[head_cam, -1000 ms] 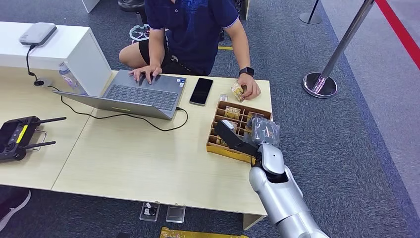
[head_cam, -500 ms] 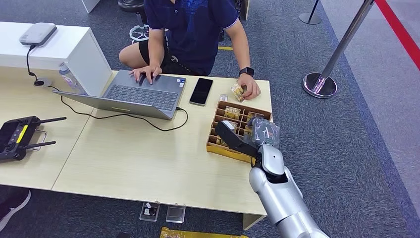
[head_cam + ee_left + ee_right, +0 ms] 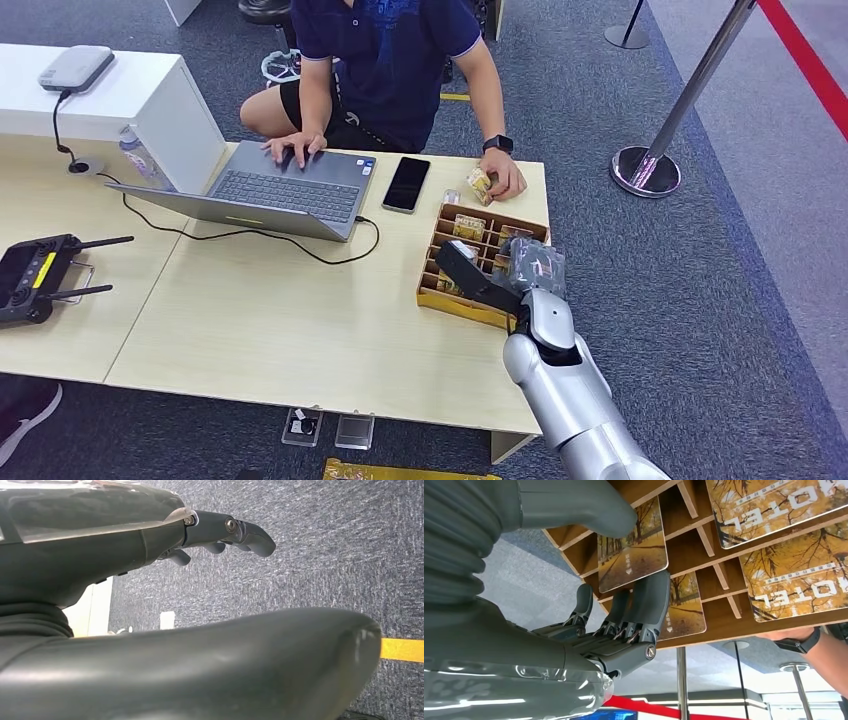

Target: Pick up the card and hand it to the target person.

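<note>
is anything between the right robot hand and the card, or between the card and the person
Nothing visible. The right robot hand is already at the card in the wooden tray, thumb and fingers on either side of it. Between the tray and the person's hand lies bare table.

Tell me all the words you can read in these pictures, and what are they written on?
"HOTEL", seen upside down, on one card in the wooden tray.
"HOTEL", upside down again, on the card beside it.
Small print on the card between the right hand's thumb and fingers: too small to read.
Marks on the laptop and remote controller: too small to read.
</note>
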{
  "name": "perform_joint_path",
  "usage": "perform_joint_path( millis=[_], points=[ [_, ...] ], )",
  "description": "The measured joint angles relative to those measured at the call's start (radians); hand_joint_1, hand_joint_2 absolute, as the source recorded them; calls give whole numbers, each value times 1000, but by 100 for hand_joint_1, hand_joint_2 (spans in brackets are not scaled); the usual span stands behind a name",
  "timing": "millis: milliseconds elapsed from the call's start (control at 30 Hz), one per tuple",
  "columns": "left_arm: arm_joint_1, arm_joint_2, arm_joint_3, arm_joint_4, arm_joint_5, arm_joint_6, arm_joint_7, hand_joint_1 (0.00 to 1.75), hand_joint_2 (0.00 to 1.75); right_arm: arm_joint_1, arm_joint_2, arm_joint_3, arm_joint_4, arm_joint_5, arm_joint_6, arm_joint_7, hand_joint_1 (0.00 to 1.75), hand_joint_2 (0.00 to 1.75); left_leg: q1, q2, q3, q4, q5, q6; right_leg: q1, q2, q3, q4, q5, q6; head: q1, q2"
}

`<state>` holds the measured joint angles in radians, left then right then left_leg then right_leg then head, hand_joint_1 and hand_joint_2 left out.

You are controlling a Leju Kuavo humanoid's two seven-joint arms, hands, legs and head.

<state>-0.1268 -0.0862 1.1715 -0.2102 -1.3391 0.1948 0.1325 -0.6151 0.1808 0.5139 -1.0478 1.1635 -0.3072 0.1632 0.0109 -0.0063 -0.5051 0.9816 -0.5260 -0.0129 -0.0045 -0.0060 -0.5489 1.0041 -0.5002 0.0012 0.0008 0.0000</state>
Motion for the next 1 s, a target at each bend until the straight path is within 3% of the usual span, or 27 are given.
perform_joint_path(
  millis=[200, 367, 667, 800, 1000],
  points=[
    [-1, 0, 0, 0, -1, 0, 0, 0, 0, -5, 1, 0, 5, 2, -5, -3, 89, 175, 0, 0, 0, 0, 0, 0, 0, 0, 0, 0, 0, 0, 0, 0],
    [-2, 0, -1, 0, -1, -1, 0, 0, 0, -8, 3, 1, 13, 5, -14, -7, 133, 175, 0, 0, 0, 0, 0, 0, 0, 0, 0, 0, 0, 0, 0, 0],
    [-4, 0, -2, 0, -2, -2, 0, 0, 0, -16, 6, 2, 25, 10, -26, -13, 145, 175, 0, 0, 0, 0, 0, 0, 0, 0, 0, 0, 0, 0, 0, 0],
    [-5, 0, -2, 0, -2, -2, 0, 0, 175, -20, 6, 2, 31, 12, -32, -15, 154, 175, 0, 0, 0, 0, 0, 0, 0, 0, 0, 0, 0, 0, 0, 0],
    [-6, 0, -3, 0, -3, -3, 0, 0, 175, -26, 8, 2, 41, 17, -41, -19, 155, 175, 0, 0, 0, 0, 0, 0, 0, 0, 0, 0, 0, 0, 0, 0]
  ],
)
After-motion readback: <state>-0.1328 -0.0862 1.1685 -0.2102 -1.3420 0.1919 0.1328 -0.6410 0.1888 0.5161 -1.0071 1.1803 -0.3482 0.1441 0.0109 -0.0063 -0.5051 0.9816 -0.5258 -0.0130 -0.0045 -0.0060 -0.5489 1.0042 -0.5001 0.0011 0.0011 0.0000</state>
